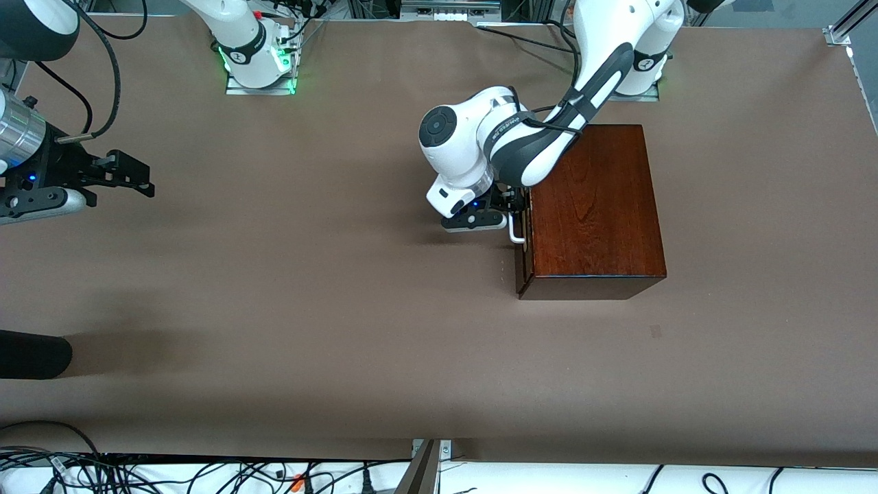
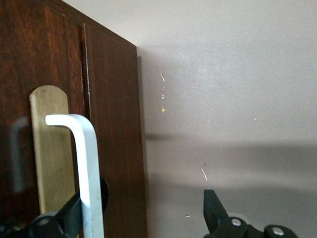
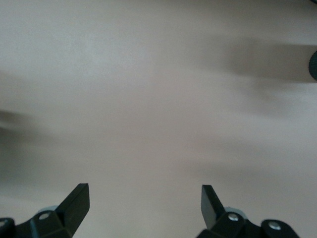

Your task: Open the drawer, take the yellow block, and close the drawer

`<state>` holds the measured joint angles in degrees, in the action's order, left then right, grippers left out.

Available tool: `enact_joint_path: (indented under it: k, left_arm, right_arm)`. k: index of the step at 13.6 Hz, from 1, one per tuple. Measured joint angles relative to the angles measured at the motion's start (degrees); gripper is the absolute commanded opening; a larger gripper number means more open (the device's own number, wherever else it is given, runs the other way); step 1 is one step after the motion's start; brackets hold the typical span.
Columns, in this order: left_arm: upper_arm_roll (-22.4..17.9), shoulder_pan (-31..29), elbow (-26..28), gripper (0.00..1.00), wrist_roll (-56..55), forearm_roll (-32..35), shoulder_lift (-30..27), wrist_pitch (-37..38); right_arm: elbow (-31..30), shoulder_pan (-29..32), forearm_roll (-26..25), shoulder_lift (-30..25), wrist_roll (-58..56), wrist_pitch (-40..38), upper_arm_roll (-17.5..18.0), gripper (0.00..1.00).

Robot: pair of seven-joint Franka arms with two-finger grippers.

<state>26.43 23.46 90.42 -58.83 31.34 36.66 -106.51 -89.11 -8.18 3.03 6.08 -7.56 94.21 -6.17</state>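
- The drawer [image 1: 523, 243] sits in a glossy mahogany box [image 1: 595, 206] on the tabletop, toward the left arm's end. It's shut, front basically flush with the box, only a thin dark seam around it.
- Drawer front is dark reddish-brown wood like the rest of the box, and it faces 9 o'clock in the front view.
- Handle [image 2: 84, 163] is a white U-shaped bar sticking out from the front, mounted on a pale tan strip [image 2: 49, 148] with a rounded end.
- Box stands flat and square, long side running 12 to 6.
- The yellow block isn't visible in any view.
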Motion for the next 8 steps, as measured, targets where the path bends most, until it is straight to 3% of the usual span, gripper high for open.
enact_joint_path:
  k: [8]
  left_arm:
    - [-0.5, 2.0, -1.9, 1.0, -1.5, 0.1, 1.1, 0.5]
  right_arm:
    - [0.0, 0.2, 0.0, 0.0, 0.0, 0.0, 0.0, 1.0]
